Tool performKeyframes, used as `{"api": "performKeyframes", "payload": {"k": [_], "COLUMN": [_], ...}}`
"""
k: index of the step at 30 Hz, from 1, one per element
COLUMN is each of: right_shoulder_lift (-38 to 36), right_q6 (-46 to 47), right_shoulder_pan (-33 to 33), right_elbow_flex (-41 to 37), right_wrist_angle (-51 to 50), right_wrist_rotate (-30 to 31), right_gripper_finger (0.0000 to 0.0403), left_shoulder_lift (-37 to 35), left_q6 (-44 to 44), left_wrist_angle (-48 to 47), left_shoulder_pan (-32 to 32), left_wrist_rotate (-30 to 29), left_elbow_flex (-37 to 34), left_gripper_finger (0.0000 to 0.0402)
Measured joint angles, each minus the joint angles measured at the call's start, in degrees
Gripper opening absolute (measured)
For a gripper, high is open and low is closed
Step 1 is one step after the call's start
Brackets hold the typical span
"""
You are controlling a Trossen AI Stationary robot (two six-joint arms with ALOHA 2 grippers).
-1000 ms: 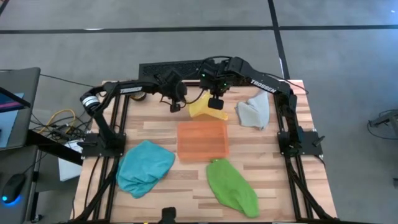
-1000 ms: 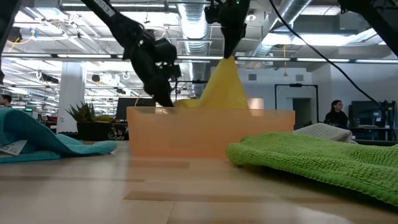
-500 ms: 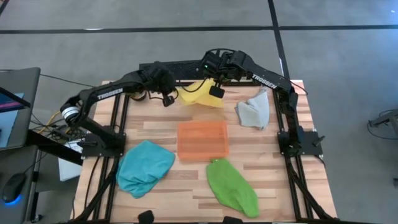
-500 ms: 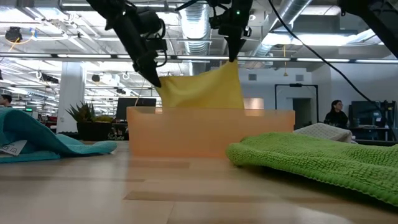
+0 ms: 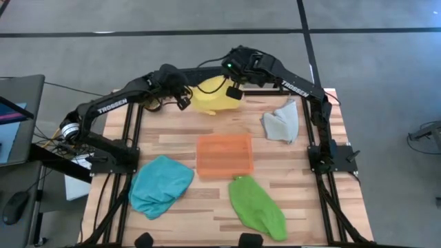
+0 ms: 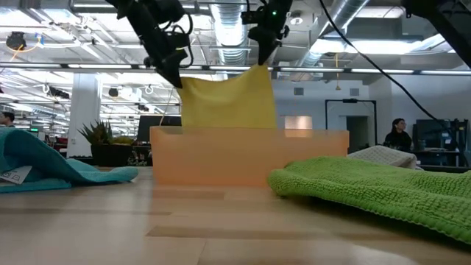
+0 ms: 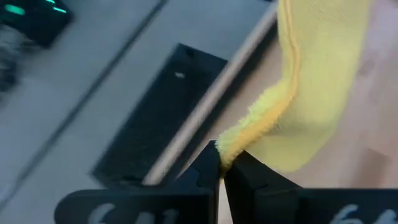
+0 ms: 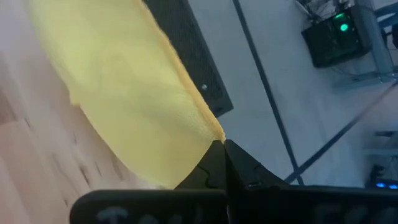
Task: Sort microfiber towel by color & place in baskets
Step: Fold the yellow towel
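Note:
A yellow towel (image 5: 212,98) hangs spread between my two grippers above the table's far edge, behind the orange tray (image 5: 224,155); it also shows in the low view (image 6: 227,99). My left gripper (image 5: 183,102) is shut on its left corner, my right gripper (image 5: 234,89) on its right corner. A teal towel (image 5: 160,184), a green towel (image 5: 256,205) and a grey towel (image 5: 280,122) lie flat on the table. My left gripper pinches the yellow towel's corner (image 7: 231,144) between its two fingertips, pointing down. The towel hangs below, lifted clear. My right gripper pinches the towel's other top corner (image 8: 214,135) between its two fingertips, pointing down. The top edge (image 6: 221,76) runs nearly taut between the grippers.
The orange tray stands at the table's middle (image 6: 250,156). The teal towel lies at the near left, the green at the near middle-right, the grey at the far right. A black strip (image 5: 189,74) lies beyond the far edge. A potted plant (image 6: 99,140) and a person (image 6: 397,136) show in the room behind.
Both grippers have risen and moved toward the table's far edge. My left gripper has taken hold of the towel's left corner and drawn it leftward. The towel, first hanging in a peak from my right gripper, is now spread out flat between both.

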Motion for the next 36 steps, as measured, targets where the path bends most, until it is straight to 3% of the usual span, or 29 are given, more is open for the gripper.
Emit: {"api": "performKeyframes", "payload": {"k": [9,12,21,24,36], "right_shoulder_lift": [-0.11,-0.43,-0.46,-0.46,-0.44], "right_q6": [0.1,-1.34,-2.67,-1.66,-1.89], "right_shoulder_pan": [-1.75,-1.75,-1.99,-2.06,-5.29], "right_elbow_flex": [0.0,0.0,0.0,0.0,0.0], "right_wrist_angle": [4.36,4.65,3.41,3.35,4.83], "right_wrist_rotate": [0.3,4.04,4.4,3.04,-0.82], "right_gripper_finger": [0.0006,0.0006,0.0006,0.0006,0.0006], "left_shoulder_lift": [0.26,0.28,0.24,0.28,2.56], "left_q6": [1.09,0.99,0.06,-2.42,-1.19], "left_wrist_angle": [-1.77,-1.18,-1.55,-1.69,-1.88], "left_shoulder_pan": [0.0,0.0,-0.28,-0.7,1.25], "left_wrist_rotate": [-5.27,-7.44,-7.56,-10.51,-10.03], "left_elbow_flex": [5.49,6.45,8.49,8.47,8.43], "left_gripper_finger": [0.0002,0.0002,0.0002,0.0002,0.0002]}}
